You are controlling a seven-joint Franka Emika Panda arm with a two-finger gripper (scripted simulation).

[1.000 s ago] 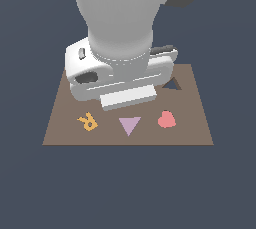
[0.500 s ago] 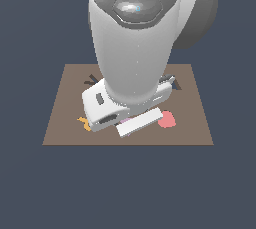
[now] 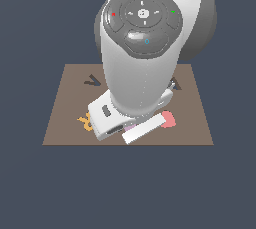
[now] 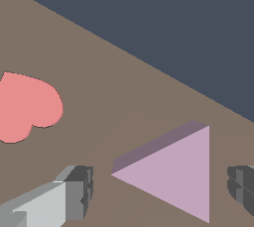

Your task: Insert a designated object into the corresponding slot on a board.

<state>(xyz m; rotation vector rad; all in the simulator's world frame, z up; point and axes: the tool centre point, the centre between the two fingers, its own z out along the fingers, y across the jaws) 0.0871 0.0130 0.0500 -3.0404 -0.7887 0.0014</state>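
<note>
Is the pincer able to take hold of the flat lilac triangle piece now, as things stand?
Probably yes. In the wrist view the open pincer has one finger on each side of the flat lilac triangle piece, with nothing between them. The red-pink heart piece lies apart.

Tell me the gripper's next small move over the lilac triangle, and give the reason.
Probably close the gripper on the triangle. In the wrist view its two fingers stand apart on either side of the piece, which lies flat on the board, beside the heart. If they are not yet low enough, ease down first; the height is hard to judge.
</note>
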